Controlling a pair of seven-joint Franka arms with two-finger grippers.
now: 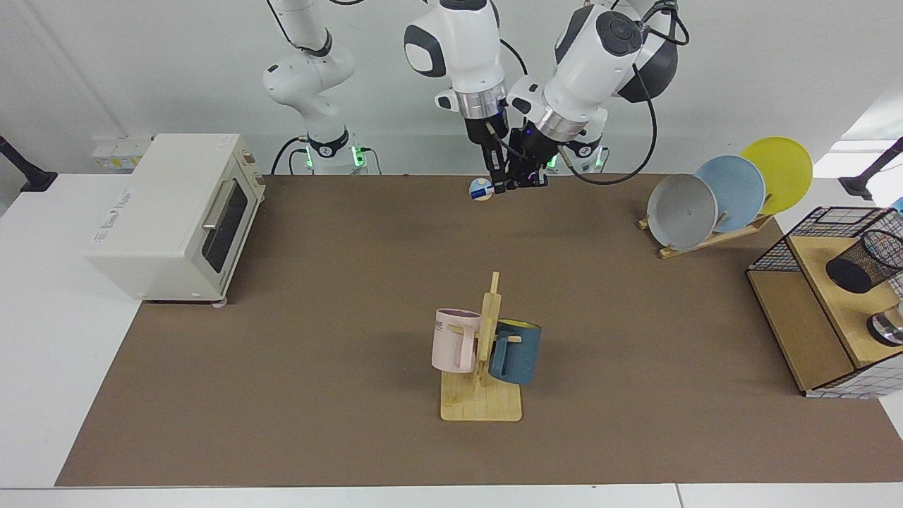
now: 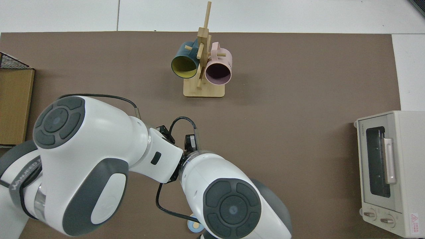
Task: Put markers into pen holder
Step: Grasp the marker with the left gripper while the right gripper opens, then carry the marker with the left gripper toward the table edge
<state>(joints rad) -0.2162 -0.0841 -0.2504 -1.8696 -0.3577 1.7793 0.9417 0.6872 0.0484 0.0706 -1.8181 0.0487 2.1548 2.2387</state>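
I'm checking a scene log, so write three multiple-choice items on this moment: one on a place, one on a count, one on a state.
1. Where are the left gripper and right gripper?
A) close together at the far edge of the brown mat
B) at its near edge
C) over the mugs

2. How many plates stand in the rack?
A) two
B) three
C) five

3. The door of the toaster oven is:
A) shut
B) wide open
C) missing

Answers: 1 A, both arms meet there; 2 B, one grey, one blue, one yellow; 3 A, it sits flush with the front.
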